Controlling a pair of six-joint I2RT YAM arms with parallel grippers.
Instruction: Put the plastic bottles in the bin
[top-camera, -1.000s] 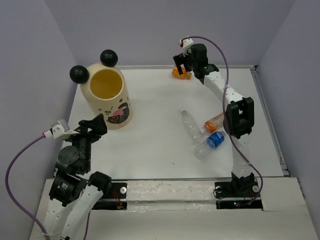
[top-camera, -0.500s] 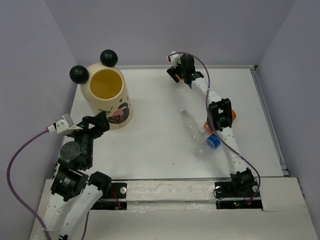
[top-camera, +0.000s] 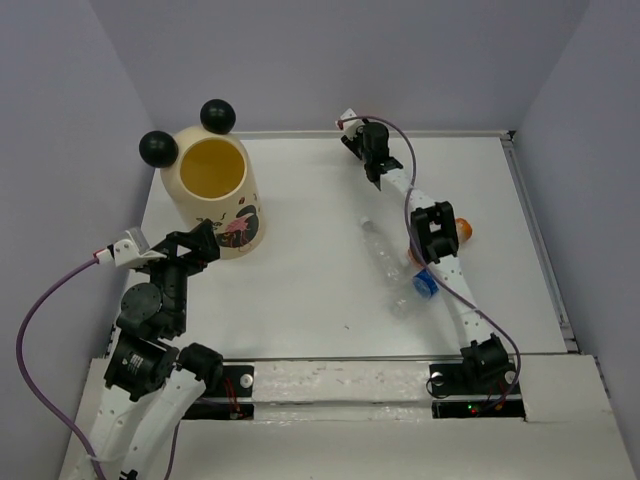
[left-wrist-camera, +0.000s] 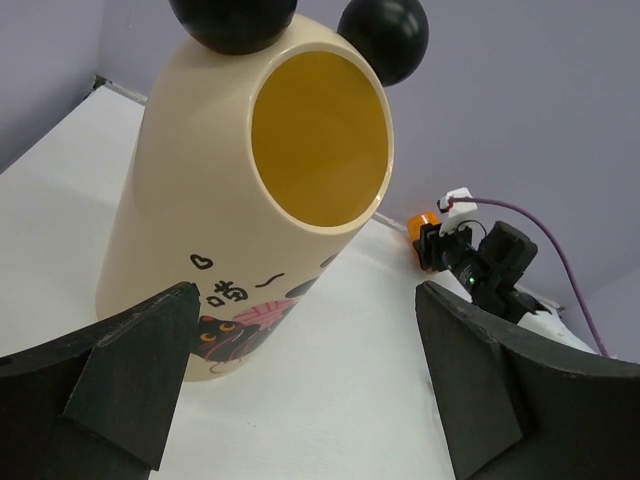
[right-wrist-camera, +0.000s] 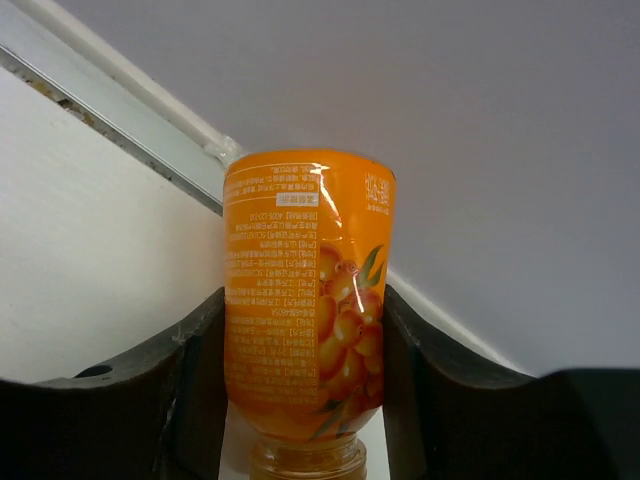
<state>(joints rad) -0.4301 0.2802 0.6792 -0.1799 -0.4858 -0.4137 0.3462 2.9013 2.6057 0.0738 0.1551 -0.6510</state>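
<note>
An orange plastic bottle lies by the back wall, cap toward the camera. My right gripper is shut on it, one finger pressing each side. From above, the right gripper is at the table's far edge and hides that bottle. A second orange bottle peeks out behind the right arm's elbow. A clear bottle and a blue-labelled one lie mid-right. The cream-yellow bin stands upright at the back left. My left gripper is open just in front of it and holds nothing.
A raised rail runs along the table's right side and another along the back wall. The right arm stretches over the second orange bottle. Purple-grey walls close in the table on three sides.
The right arm has dropped low at the back wall and its jaws have closed onto the orange bottle there. The left arm has barely moved.
</note>
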